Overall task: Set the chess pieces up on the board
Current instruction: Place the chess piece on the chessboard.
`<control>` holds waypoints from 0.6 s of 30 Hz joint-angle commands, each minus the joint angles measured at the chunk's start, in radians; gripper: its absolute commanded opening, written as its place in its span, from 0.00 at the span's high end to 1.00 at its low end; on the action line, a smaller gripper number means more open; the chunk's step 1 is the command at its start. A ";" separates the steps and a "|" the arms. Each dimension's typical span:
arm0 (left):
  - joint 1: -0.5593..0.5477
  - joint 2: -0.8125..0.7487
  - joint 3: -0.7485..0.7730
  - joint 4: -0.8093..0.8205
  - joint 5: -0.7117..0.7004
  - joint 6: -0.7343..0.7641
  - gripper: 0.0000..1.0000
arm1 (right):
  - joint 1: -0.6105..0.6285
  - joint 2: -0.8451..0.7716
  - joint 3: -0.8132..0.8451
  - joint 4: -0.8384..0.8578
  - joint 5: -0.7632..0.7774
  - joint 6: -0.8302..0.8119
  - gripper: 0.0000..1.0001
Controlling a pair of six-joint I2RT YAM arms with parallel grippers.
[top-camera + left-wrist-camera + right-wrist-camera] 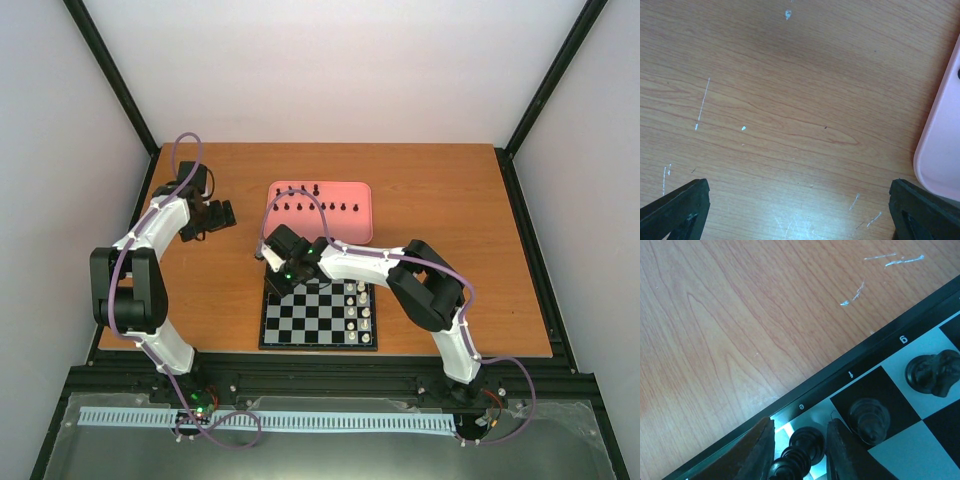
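Letting go of a small black chess piece (807, 442), right tool (801, 429) sits partly open around it at an edge square of the black-and-pale checked chessboard (880, 347). 2 more black pieces (869, 415) stand on neighbouring squares. Left tool (799, 202) gapes wide, holding nothing, over the brown wooden bench (790, 100) beside the pink rounded plastic tray (940, 150), where other black pieces (310, 207) stand.
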 commanded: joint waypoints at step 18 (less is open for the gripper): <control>0.000 -0.031 0.005 0.007 -0.015 0.011 0.00 | 0.011 -0.234 0.089 -0.174 0.034 -0.037 0.57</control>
